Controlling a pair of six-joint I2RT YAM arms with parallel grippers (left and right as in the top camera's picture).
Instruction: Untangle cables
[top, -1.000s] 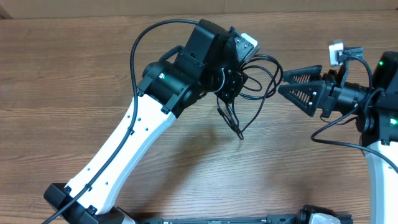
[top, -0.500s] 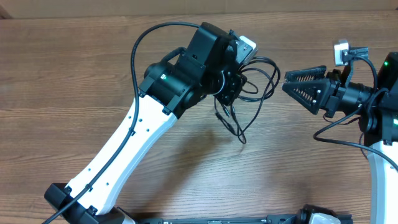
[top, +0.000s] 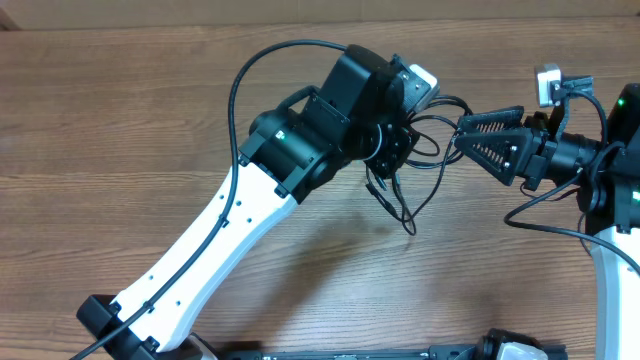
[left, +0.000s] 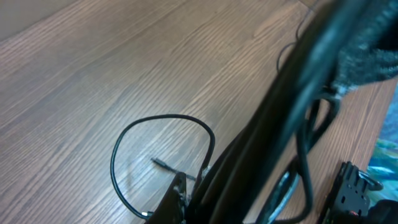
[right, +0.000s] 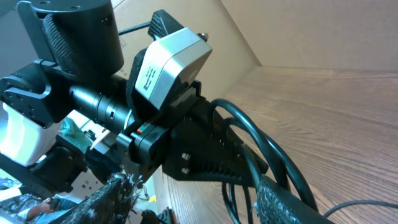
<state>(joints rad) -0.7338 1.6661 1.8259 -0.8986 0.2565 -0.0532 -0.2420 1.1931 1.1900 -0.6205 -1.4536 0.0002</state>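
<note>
The cables (top: 383, 195) are thin black cords bunched in a knot above the table's middle right. My left gripper (top: 393, 140) is shut on the knot. Loops spread right of it and plug ends dangle below. In the left wrist view the cables (left: 267, 143) run diagonally past my left gripper (left: 205, 205), and one loop (left: 165, 117) hangs above the wood. My right gripper (top: 462, 133) stands open at the loops' right edge, pointing left. In the right wrist view cable strands (right: 261, 146) pass between the right gripper's (right: 199, 208) fingers (right: 292, 205), just ahead of the left wrist camera (right: 168, 62).
The wooden table (top: 120, 120) stretches left and toward the front. The left arm's white link (top: 215, 240) crosses the front left diagonally, with its thick black wire (top: 240, 90) arching above. The right arm's wrist and white link are at the right edge.
My left gripper has carried the cable knot to the right, closer to the right gripper. The right gripper's fingers have narrowed a little and its tips now reach the loops.
</note>
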